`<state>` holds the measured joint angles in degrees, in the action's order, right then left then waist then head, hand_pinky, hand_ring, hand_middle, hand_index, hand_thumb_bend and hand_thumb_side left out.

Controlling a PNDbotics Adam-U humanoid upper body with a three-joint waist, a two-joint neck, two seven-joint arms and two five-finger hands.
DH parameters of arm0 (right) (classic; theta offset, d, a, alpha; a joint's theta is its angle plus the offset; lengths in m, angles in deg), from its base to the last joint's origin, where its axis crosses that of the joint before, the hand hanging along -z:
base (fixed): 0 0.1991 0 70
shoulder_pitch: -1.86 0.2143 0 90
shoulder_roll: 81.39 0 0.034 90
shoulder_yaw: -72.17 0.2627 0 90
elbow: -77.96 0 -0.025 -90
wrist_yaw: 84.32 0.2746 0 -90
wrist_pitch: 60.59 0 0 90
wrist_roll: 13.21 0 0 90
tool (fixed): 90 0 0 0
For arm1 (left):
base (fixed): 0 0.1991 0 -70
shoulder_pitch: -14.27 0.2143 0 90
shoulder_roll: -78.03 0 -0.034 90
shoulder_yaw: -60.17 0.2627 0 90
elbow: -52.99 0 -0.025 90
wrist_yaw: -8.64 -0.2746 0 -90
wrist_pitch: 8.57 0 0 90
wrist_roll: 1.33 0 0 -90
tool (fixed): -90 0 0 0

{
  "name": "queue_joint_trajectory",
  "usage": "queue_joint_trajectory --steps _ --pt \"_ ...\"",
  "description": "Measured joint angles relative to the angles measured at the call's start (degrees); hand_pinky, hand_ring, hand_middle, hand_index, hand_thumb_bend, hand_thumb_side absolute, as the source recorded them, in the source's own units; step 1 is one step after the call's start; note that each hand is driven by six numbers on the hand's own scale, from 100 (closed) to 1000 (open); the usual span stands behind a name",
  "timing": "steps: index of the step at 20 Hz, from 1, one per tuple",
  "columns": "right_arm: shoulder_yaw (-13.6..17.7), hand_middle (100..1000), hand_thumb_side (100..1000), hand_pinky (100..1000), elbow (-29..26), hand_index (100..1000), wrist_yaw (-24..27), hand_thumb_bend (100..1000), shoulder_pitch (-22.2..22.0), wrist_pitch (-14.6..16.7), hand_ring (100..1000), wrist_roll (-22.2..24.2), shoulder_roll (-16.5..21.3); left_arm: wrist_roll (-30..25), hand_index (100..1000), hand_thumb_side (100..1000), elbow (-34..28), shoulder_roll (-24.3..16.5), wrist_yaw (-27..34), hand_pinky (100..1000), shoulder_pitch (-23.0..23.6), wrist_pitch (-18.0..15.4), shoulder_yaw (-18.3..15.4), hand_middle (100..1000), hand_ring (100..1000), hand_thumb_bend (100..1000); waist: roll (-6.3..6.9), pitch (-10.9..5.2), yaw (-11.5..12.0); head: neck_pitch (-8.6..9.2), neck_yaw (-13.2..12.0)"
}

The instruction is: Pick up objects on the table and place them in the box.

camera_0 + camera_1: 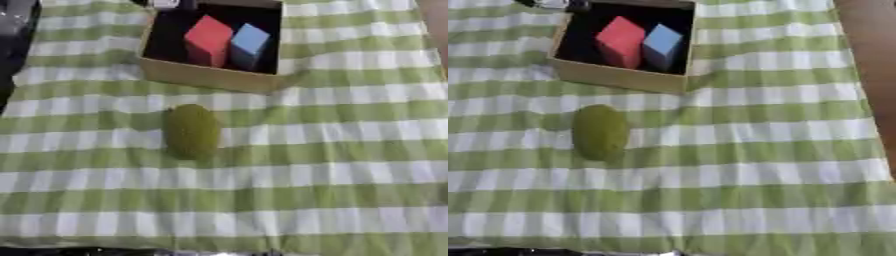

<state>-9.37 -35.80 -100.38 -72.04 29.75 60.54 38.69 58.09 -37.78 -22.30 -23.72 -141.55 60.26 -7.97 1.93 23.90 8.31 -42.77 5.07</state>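
Only part of one of your hands showed in either view, so I could not tell whether they were released or clenched. The box [210,75] sat on the checked cloth [332,165] covering the table, and already held a red block [208,40] and a blue block [249,45] side by side, touching. One olive-green oval thing [192,131] lay on the cloth just in front of the box, apart from its near wall. By my reading, that was the piece left to pick up.

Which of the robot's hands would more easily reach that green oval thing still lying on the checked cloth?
Probably the left: the green oval object lies left of centre, below the cardboard box. Just part of one hand shows, so that is only a guess.
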Motion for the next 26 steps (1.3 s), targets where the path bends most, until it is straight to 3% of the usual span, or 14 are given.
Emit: queue_joint_trajectory --steps 6,13,20,26 --pt "0.28 561 450 875 0.0 835 -0.19 100 -0.22 -0.02 923 -0.14 0.0 -4.11 898 430 -11.83 -8.07 9.12 865 5.77 7.22 5.08 746 837 540 0.08 -0.01 0.25 0.0 0.61" --pt "0.32 560 450 875 0.0 835 -0.22 100 -0.34 -0.07 923 -0.19 0.0 -10.77 910 443 -21.4 -13.18 12.38 861 8.69 14.62 8.83 753 837 564 0.08 -0.01 0.51 0.0 0.62" --pt "0.32 559 450 875 0.0 835 -0.22 100 -0.47 -0.04 924 -0.17 -0.42 -14.03 908 470 -20.81 -13.37 10.92 857 9.92 17.42 10.98 753 833 550 0.08 -0.01 0.5 -0.01 0.56" --pt "0.31 558 449 875 0.0 835 -0.22 100 -0.47 0.11 925 -0.03 -0.91 -13.58 900 474 -16.06 -9.82 6.77 843 10.33 17.32 12.53 753 825 493 0.08 -0.01 0.24 -0.05 0.43"
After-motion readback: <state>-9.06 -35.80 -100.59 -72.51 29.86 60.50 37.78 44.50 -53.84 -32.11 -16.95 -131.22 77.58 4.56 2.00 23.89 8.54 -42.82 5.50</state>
